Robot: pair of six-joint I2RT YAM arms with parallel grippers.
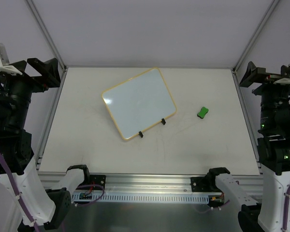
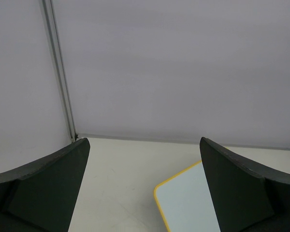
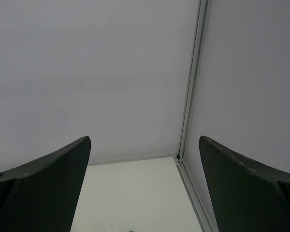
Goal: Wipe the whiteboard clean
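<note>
The whiteboard (image 1: 139, 103) lies flat on the table (image 1: 87, 145), near the middle and a bit toward the back. It is turned at a slant, so one corner points to the back and one points to the front. Its face is white and shiny, and a thin yellow frame runs all around it. Two little black feet (image 1: 140, 134) sit on its front right edge.

A small green eraser (image 1: 202, 113) lies on the table to the right of the board. It is near the board but does not touch it.

The left gripper (image 1: 47, 71) hangs up high by the back left corner of the table. Its two fingers are spread wide and nothing is between them. In the left wrist view, one yellow corner of the board shows on the table below, next to the right finger (image 2: 241, 188).

The right gripper (image 1: 253, 76) hangs up high by the back right corner of the table. Its fingers are spread wide too, and it holds nothing. The right wrist view shows the white wall, a metal post (image 3: 193, 72) and a bit of table.

Both grippers are well apart from the board and the eraser.
</note>
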